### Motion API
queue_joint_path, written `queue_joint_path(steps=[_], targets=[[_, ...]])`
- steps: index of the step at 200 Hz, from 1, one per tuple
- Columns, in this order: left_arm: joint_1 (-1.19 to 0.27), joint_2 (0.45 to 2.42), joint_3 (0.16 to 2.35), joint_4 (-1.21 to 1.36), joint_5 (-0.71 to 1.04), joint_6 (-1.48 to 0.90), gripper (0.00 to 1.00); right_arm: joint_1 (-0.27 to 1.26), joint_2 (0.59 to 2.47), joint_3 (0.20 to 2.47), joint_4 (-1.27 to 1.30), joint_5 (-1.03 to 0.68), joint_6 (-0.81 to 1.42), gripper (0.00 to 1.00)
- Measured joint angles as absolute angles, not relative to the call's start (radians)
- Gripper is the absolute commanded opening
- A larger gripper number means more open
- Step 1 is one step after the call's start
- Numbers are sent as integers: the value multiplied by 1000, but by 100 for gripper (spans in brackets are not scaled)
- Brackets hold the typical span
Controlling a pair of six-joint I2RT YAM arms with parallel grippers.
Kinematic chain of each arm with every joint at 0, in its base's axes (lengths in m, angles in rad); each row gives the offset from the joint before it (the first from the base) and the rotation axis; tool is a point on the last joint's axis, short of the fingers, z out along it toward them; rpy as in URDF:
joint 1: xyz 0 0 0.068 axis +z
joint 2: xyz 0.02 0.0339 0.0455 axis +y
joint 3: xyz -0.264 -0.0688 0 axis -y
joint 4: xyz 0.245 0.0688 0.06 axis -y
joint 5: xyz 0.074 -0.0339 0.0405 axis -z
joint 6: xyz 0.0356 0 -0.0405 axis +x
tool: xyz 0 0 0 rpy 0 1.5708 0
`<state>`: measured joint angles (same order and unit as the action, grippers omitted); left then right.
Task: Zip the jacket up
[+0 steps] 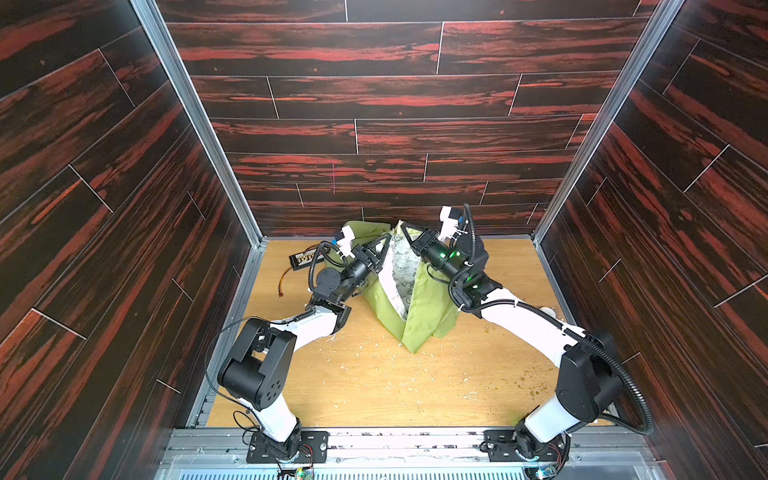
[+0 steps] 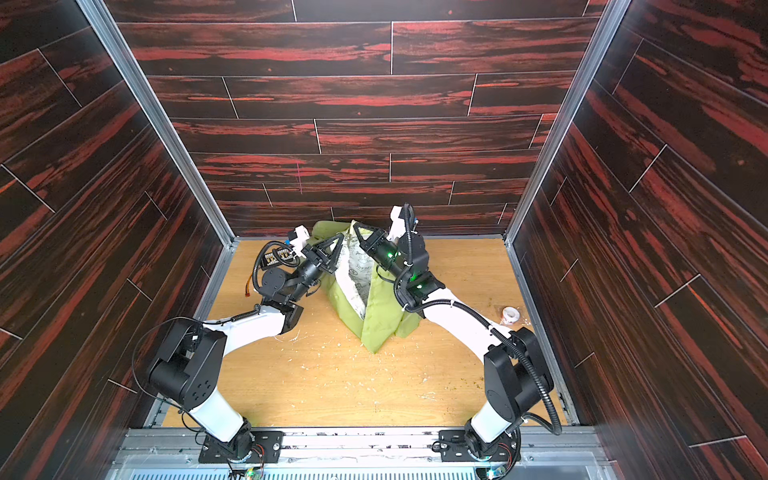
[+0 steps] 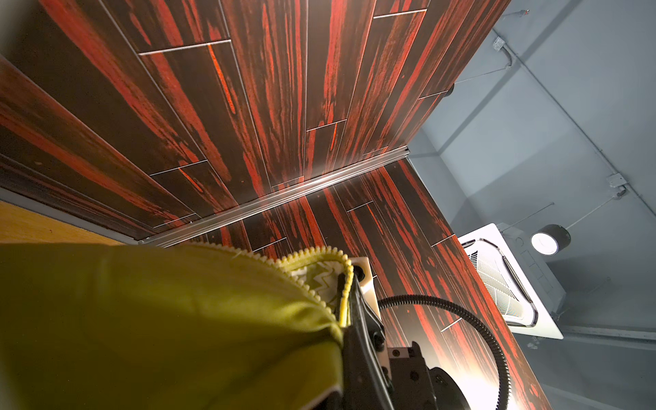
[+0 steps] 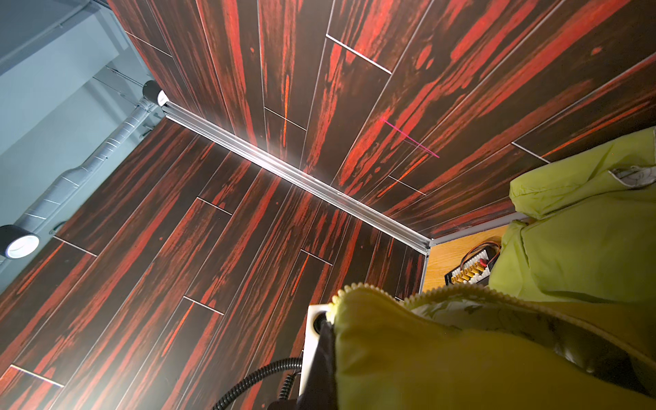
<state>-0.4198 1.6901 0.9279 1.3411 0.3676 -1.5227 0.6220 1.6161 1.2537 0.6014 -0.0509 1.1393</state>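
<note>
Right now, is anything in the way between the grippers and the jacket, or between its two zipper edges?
Nothing visible. The left gripper and right gripper are each shut on the jacket at its zipper, holding it raised. Between the two open front edges only the jacket's own white lining shows.

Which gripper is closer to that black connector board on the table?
Left. The left gripper holds the jacket edge nearer the board; the right gripper holds the opposite edge, farther away.
</note>
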Motion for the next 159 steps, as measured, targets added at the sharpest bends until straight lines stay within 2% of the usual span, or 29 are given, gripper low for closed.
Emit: queue_joint_path(steps=[159], targets=[[-418, 1690, 956, 1343, 385, -1545, 0, 644, 1616, 1243, 610, -38, 1164, 0]])
